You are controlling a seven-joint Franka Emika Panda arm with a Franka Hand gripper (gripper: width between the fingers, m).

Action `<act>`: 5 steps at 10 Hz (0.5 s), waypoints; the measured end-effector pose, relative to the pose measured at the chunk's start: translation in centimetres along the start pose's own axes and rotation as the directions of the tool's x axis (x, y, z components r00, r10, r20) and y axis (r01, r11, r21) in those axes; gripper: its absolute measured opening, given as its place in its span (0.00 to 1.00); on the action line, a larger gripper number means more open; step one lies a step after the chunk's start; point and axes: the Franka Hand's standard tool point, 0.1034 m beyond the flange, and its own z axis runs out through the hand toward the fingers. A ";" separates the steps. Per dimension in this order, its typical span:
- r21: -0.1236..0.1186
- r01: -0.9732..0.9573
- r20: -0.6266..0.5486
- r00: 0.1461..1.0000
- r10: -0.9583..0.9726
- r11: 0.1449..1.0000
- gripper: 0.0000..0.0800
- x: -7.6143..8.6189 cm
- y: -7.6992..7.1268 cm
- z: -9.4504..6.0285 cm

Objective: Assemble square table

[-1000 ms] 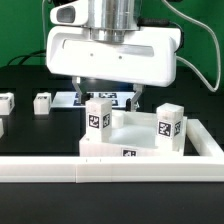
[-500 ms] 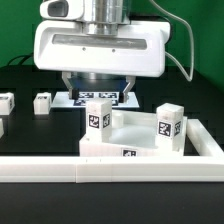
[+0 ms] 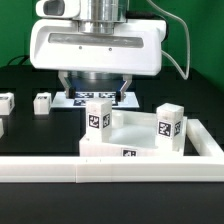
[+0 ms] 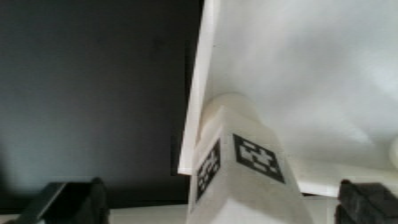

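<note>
The square table's white slab (image 3: 137, 138) lies at the front with a tag on its near edge. Two white tagged legs stand upright on it, one at the exterior view's left corner (image 3: 98, 113) and one at the right corner (image 3: 169, 126). My gripper (image 3: 99, 92) hangs open just above and behind the left leg, its fingers wide apart and holding nothing. In the wrist view the gripper (image 4: 217, 205) straddles that leg (image 4: 240, 165), with the slab (image 4: 302, 60) beside it. The dark fingertips (image 4: 71, 200) stand clear of the leg on both sides.
Loose legs lie on the black table at the exterior view's left (image 3: 41, 102) (image 3: 6, 101). The marker board (image 3: 88, 97) lies behind the slab under the gripper. A long white border rail (image 3: 100, 170) runs along the front and up the right side.
The gripper has moved toward the exterior view's left and slightly up, and now sits over the left leg. Its fingers stay open. The slab and legs have not moved.
</note>
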 end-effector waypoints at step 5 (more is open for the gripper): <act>0.001 -0.017 0.014 1.000 0.017 1.000 0.81 -2.3 1.1 0.9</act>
